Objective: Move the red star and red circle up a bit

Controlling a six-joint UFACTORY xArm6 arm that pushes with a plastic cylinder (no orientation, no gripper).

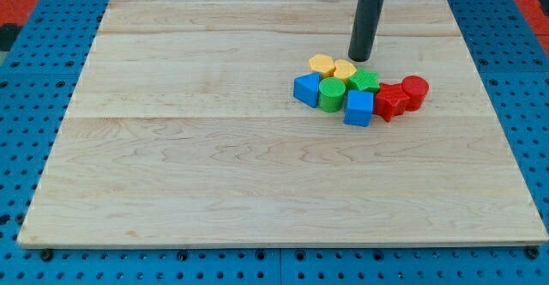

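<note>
My tip point(359, 57) rests on the wooden board point(214, 173) at the far side of a tight cluster of blocks, just beyond the yellow pair and slightly to their right, apart from the red ones. The arm carries no hand at all, only the straight dark rod, so there is nothing to open or close. The red star point(390, 101) sits at the right end of the cluster, touching the red circle point(415, 92), which lies just to its right and a little farther away. To the left of the star stands a blue cube point(359, 108), the nearest block of the group. Behind the cube is a green star-like block point(364, 82), and to its left a green cylinder point(332, 93). A second blue block point(306, 88), whose shape I cannot make out exactly, sits at the left end of the cluster. Two yellow blocks lie along the far edge: a yellow one point(322, 63) on the left and another yellow one point(344, 69) beside it, shapes unclear. The board lies on a blue pegboard table point(34, 53).
</note>
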